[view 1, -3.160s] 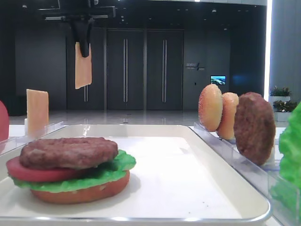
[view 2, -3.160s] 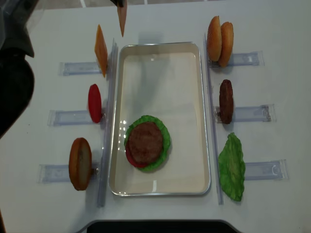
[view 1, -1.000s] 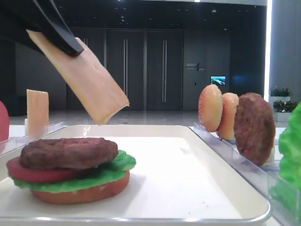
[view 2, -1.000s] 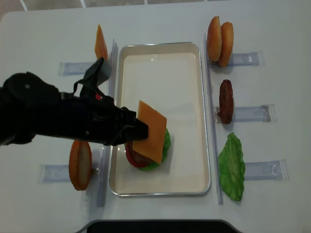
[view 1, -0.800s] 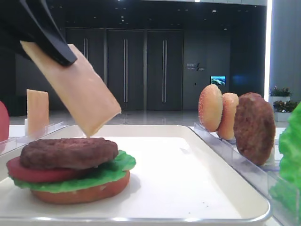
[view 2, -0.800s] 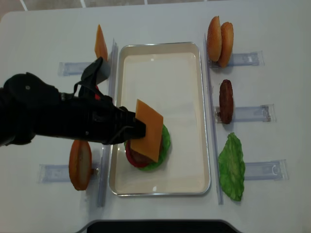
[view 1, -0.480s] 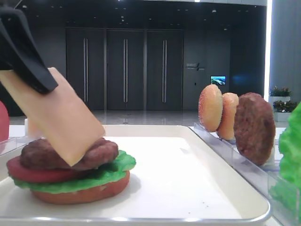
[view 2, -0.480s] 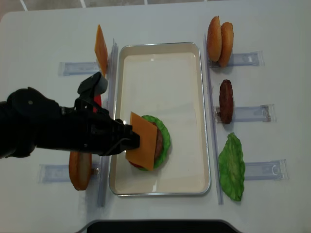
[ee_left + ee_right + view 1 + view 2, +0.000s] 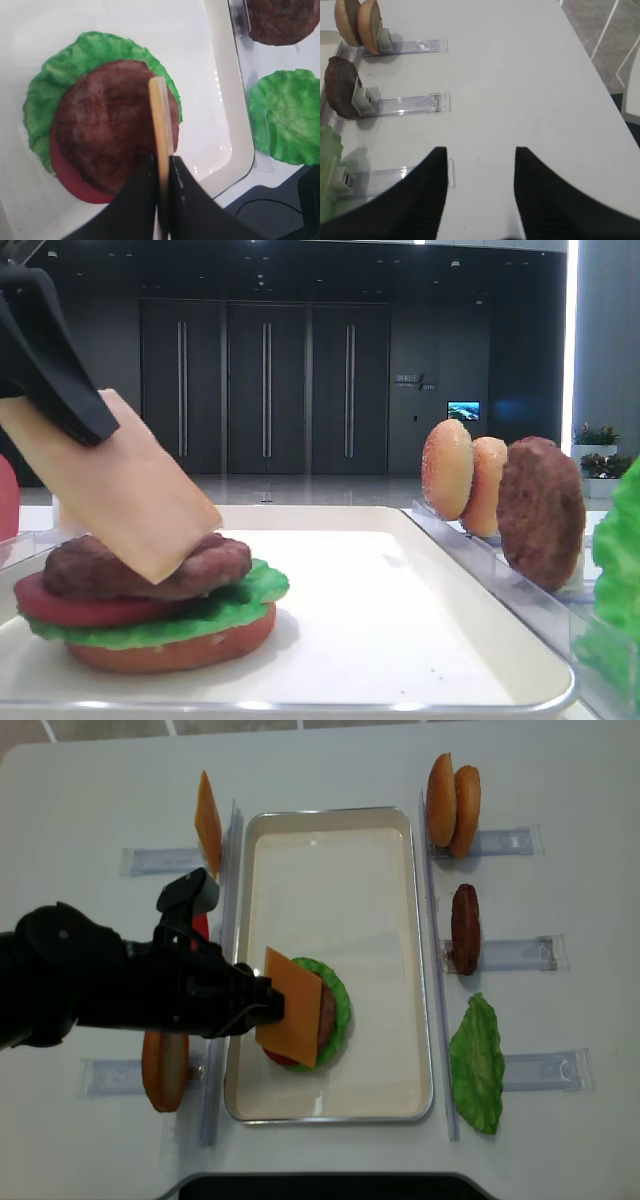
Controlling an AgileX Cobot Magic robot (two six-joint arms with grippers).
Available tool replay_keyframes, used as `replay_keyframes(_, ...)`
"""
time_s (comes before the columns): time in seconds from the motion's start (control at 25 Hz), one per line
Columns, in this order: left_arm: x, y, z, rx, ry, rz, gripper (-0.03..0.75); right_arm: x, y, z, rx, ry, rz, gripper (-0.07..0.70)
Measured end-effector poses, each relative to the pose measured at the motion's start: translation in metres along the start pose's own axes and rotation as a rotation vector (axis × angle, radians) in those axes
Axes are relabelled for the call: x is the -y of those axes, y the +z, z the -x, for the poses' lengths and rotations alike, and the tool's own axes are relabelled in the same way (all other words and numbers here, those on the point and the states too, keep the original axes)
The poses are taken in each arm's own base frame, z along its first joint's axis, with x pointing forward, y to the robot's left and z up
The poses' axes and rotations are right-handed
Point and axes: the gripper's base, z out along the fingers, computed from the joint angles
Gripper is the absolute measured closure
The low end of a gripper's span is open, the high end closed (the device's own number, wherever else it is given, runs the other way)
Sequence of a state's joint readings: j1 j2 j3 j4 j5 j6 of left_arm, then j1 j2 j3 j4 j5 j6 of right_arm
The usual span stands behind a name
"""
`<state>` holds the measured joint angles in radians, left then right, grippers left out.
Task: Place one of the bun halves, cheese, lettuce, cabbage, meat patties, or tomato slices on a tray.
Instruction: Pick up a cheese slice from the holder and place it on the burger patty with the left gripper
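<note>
I'm at the placing step: my left gripper (image 9: 262,1005) is clenched on one edge of the cheese (image 9: 291,1007), and the slice hangs tilted over the stack on the tray (image 9: 330,1105). In the low front view its lower corner appears to rest on the meat patty (image 9: 205,565), while the pinched edge sits higher, off to the left. The left wrist view shows the slice edge-on, standing across the patty, with the lettuce (image 9: 75,55) ruffling out beneath and a tomato slice (image 9: 75,185) peeking at the near side. So the cheese is touching down but not lying flat yet. I judge that the next move calls for lowering the held edge so the slice tips flat onto the patty, roughly centred, then letting the jaws part and drawing back to the left without dragging it off. The risk, as I see it, is the slice sliding toward the right side of the stack as it falls. My right gripper (image 9: 480,165) hangs with its fingers apart over bare table, holding nothing, well away from the tray.
</note>
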<state>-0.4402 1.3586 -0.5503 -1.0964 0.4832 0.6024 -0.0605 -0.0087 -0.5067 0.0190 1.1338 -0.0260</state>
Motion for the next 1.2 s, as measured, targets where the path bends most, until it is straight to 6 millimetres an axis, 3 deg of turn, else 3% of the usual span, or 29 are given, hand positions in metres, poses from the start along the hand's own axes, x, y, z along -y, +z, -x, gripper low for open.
replay_keyframes(0.24, 0.0, 0.0, 0.001, 0.007, 0.002, 0.005, 0.68, 0.0, 0.0, 0.0, 0.0, 0.0, 0.0, 0.328)
replay_keyframes(0.36, -0.002, 0.0, 0.003, 0.029, 0.002, 0.02, 0.631, 0.0, 0.0, 0.0, 0.0, 0.0, 0.0, 0.328)
replay_keyframes(0.48, -0.004, 0.0, 0.005, 0.057, 0.002, 0.039, 0.514, 0.0, 0.0, 0.0, 0.0, 0.0, 0.0, 0.328)
replay_keyframes(0.68, -0.005, 0.0, 0.006, 0.067, 0.015, 0.053, 0.219, 0.0, 0.0, 0.0, 0.0, 0.0, 0.0, 0.328)
replay_keyframes(0.76, -0.005, 0.0, 0.007, 0.072, 0.021, 0.06, 0.165, 0.0, 0.0, 0.0, 0.0, 0.0, 0.0, 0.328)
replay_keyframes(0.96, -0.009, 0.002, 0.01, 0.101, 0.02, 0.093, 0.132, 0.0, 0.0, 0.0, 0.0, 0.0, 0.0, 0.328)
replay_keyframes(1.2, -0.024, 0.027, 0.009, 0.019, -0.019, 0.146, 0.132, 0.0, 0.0, 0.0, 0.0, 0.0, 0.0, 0.328)
